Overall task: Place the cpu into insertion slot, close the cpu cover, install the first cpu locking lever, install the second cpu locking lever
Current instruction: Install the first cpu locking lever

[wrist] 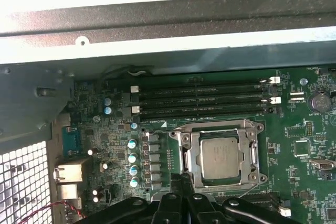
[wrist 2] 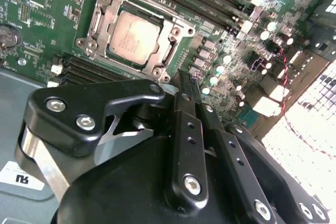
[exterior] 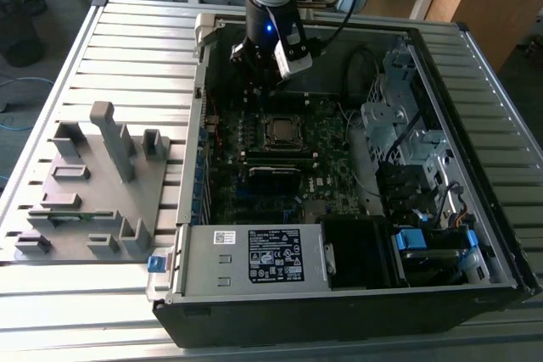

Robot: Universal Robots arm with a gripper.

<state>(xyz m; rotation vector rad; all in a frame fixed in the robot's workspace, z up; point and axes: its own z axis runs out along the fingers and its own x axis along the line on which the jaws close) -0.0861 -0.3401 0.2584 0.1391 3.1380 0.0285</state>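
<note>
Chip (wrist: 220, 157) sits flat mid-motherboard (wrist: 302, 129), silver top up, square so no real long side, cover (wrist: 220, 134) down around it. Gripper (wrist: 184, 178) is pinched together on nothing, just beside the cover's edge

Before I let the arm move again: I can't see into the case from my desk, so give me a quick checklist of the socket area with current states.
1. cpu flat in the insertion slot: ok.
2. cpu cover down around the chip: ok, it seems to lie flat.
3. Locking levers latched: cannot tell.
4. gripper empty: ok, shut on nothing.
5. gripper clear of the board: cannot tell; in the second wrist view its tips appear by the slot's edge.
</note>
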